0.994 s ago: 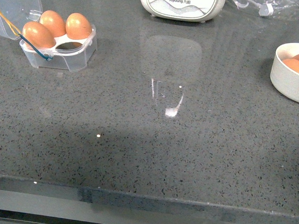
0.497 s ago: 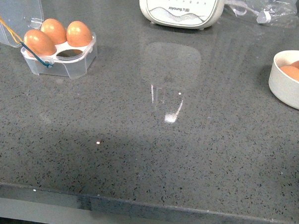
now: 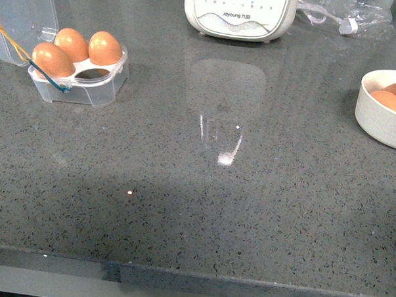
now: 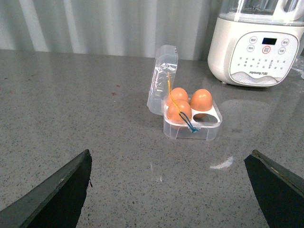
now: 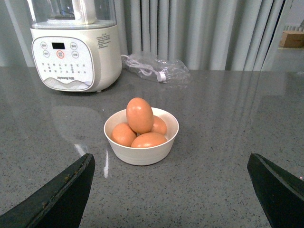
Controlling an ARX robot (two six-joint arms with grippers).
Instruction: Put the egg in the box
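Front view framing: shifted during the last second; every item now sits lower in the picture.
Box (image 3: 89,84): lower in the frame, with more of its raised clear lid showing above it.
Appliance (image 3: 240,19): more of the front panel shows, with rows of buttons now visible above the lettering.
Plastic bag (image 3: 348,14): more of it in view.
Bowl (image 3: 380,120): lower in the frame.
Bench (image 3: 193,270): its front edge lies closer to the bottom border.
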